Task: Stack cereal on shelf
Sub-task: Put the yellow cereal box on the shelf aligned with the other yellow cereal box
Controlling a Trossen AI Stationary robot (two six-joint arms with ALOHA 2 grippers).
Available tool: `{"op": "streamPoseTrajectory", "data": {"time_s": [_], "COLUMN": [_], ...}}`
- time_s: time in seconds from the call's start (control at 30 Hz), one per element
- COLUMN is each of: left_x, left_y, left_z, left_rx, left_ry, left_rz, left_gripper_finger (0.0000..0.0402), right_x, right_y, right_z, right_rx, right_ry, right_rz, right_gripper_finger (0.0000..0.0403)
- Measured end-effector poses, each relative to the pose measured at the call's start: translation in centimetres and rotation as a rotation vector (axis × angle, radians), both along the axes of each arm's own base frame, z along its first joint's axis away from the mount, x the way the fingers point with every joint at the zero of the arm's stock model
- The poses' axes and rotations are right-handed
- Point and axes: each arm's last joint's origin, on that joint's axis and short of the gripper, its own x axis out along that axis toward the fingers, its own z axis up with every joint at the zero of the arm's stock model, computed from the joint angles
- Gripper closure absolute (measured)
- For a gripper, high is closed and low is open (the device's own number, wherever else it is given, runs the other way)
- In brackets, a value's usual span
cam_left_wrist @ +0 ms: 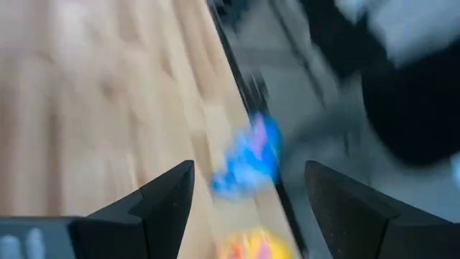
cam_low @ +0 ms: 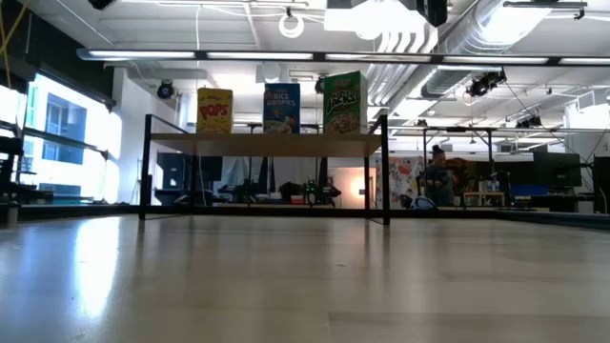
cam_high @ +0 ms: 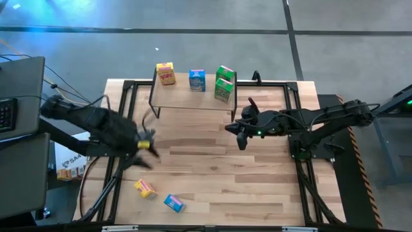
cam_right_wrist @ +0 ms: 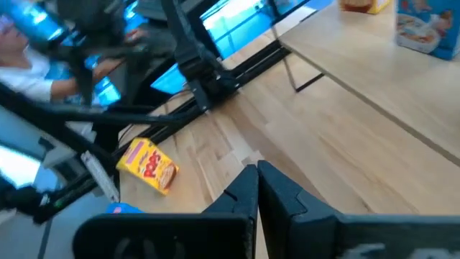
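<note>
The shelf (cam_high: 193, 98) stands at the table's far side with a yellow box (cam_high: 166, 73), a blue box (cam_high: 197, 80) and two green boxes (cam_high: 224, 84) upright on its top. A second yellow box (cam_high: 145, 188) and a second blue box (cam_high: 174, 203) lie flat on the table near its near left edge. My left gripper (cam_high: 147, 153) is open and empty above the table's left part; the loose blue box (cam_left_wrist: 248, 160) and yellow box (cam_left_wrist: 259, 246) show beyond its fingers. My right gripper (cam_high: 237, 134) is shut and empty right of centre, in front of the shelf.
Black frame rails (cam_high: 122, 129) run along the table's left and right sides. A laptop (cam_high: 19, 84) sits off the table's left edge. Bare wood lies across the table's middle (cam_high: 219, 174). A person (cam_low: 440, 171) stands far back in the room.
</note>
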Motion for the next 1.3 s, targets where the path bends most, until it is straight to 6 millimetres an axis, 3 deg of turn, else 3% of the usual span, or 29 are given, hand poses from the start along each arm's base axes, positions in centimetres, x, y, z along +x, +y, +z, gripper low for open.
{"op": "streamPoseTrajectory", "data": {"time_s": [0.2,0.4,0.5,0.73,0.87,1.3], "left_x": [-0.8,-1.9,-1.9,-1.4,-1.4,-1.1], "left_y": [-5.6,-9.8,-10.5,-11.8,-11.8,-11.9], "left_z": [-0.1,-2.6,-3.7,-5.5,-7.5,-7.7], "left_rx": [0.174,0.521,0.672,0.566,0.651,0.688], "left_ry": [0.098,0.061,0.075,0.230,0.267,0.237], "left_rz": [-0.380,-0.580,-0.556,-0.567,-0.510,-0.443], "left_gripper_finger": [0.0147,0.0147,0.0147,0.0147,0.0147,0.0147], "right_x": [0.0,0.0,0.0,-0.2,-0.2,-0.2], "right_y": [-0.2,-0.3,-0.3,-0.3,-0.2,-0.1], "right_z": [0.0,0.0,0.0,-0.4,-0.5,-0.5], "right_rx": [0.002,0.003,0.020,0.019,0.018,0.031], "right_ry": [-0.008,-0.011,-0.014,0.026,0.034,0.040], "right_rz": [-0.066,-0.106,-0.113,-0.105,-0.103,-0.070], "right_gripper_finger": [0.0403,0.0403,0.0403,0.0403,0.0403,0.0402]}}
